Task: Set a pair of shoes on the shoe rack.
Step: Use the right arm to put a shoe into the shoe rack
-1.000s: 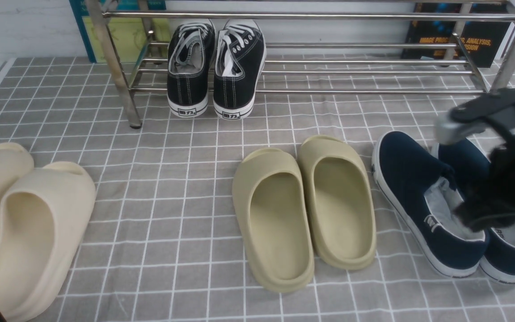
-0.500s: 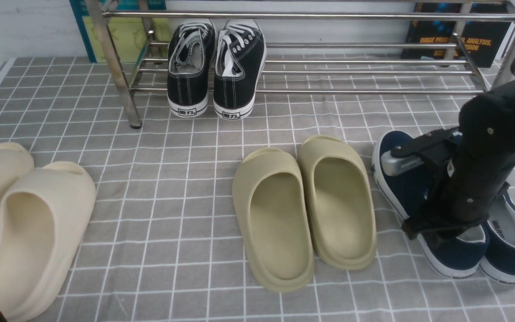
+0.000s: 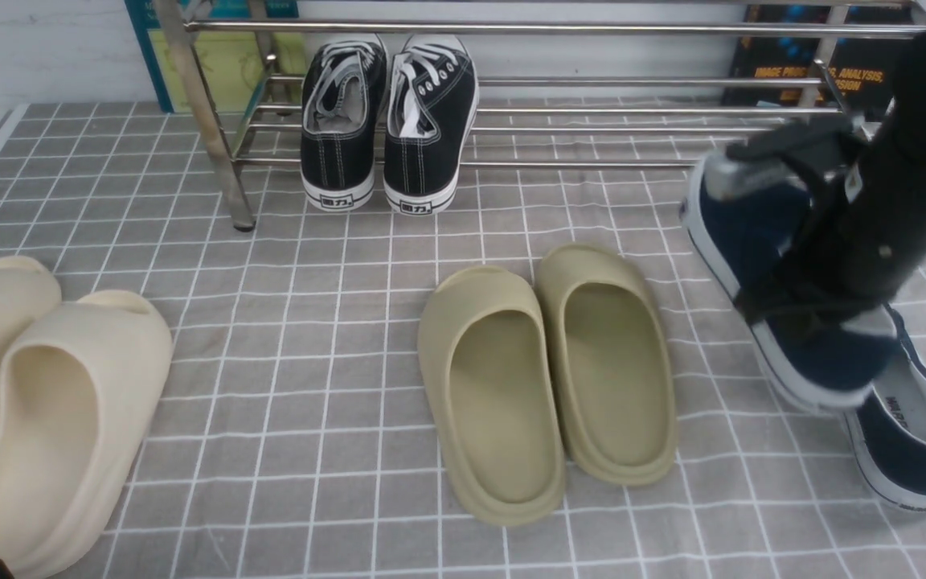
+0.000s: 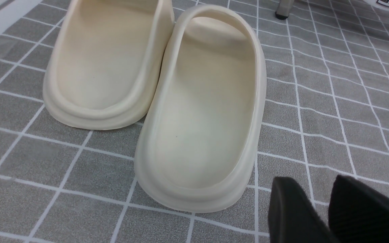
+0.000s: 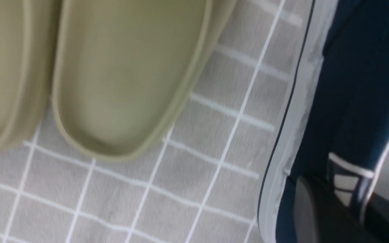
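Reckon everything from the shoe rack [image 3: 592, 165]. Its lower bars are taken at the left end by the black lace-up sneakers [image 3: 387, 121]. Right of them you have bare bars toward the right leg, under the top bar. In front of the rack's right end the raised navy slip-on [image 3: 752, 233] blocks the way, with the second navy slip-on [image 3: 917, 462] nearer you. Olive slides [image 3: 551, 362] lie before the middle and cream slides [image 3: 53, 402] front-left; bare cloth runs between them.
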